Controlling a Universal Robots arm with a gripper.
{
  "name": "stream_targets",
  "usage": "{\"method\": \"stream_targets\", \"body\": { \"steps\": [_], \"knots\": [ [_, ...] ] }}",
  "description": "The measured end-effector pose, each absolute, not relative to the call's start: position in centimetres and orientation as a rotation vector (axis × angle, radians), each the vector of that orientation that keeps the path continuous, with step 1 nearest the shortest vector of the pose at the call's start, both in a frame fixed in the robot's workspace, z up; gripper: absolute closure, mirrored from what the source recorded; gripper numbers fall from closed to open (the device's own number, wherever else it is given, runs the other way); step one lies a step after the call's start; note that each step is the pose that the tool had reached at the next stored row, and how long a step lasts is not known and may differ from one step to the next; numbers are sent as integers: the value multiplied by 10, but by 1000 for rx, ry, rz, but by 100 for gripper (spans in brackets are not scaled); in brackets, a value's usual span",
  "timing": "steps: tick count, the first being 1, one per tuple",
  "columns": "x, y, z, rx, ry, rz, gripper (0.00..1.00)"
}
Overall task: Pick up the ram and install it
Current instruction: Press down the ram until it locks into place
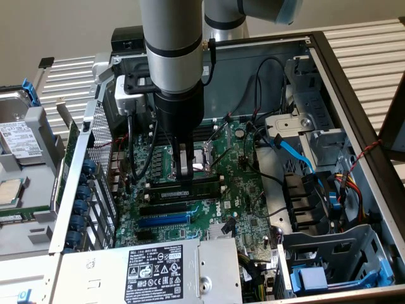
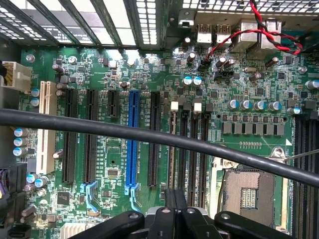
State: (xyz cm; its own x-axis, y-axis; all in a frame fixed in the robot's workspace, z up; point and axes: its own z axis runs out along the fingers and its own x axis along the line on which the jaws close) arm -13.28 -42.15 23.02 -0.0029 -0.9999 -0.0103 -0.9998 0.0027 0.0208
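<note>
The arm stands nearly vertical over the open grey computer case (image 1: 354,82), wrist straight down. Its gripper (image 1: 185,170) is closed, fingertips above the long, thin green ram stick (image 1: 190,187). The ram lies directly beneath them on the green motherboard (image 1: 243,190), among the black slots beside the processor socket, long axis across the exterior view.
</note>
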Motion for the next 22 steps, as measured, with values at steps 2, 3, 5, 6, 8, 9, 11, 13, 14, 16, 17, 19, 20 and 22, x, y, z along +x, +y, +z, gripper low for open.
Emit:
{"method": "stream_targets", "body": {
  "steps": [2,3,5,6,8,9,11,13,14,16,17,19,20,22],
  "knots": [
    [-133,-422,230,2213,-2220,-36,89],
    [-133,-422,230,2213,-2220,-36,89],
    [-133,-422,230,2214,-2220,-36,89],
    [-133,-422,230,2214,-2220,-37,89],
    [-133,-422,230,2214,-2220,-37,89],
    [-133,-422,230,2214,-2220,-37,89],
    [-133,-422,230,2214,-2220,-37,89],
    [-133,-422,230,2214,-2220,-37,89],
    [-133,-422,230,2214,-2220,-37,89],
    [-133,-422,230,2214,-2220,-37,89],
    [-133,-422,230,2214,-2220,-37,89],
    [-133,-422,229,2214,-2220,-37,89],
    [-133,-422,229,2214,-2220,-37,89],
    [-133,-422,229,2214,-2220,-37,89]
  ]
}}
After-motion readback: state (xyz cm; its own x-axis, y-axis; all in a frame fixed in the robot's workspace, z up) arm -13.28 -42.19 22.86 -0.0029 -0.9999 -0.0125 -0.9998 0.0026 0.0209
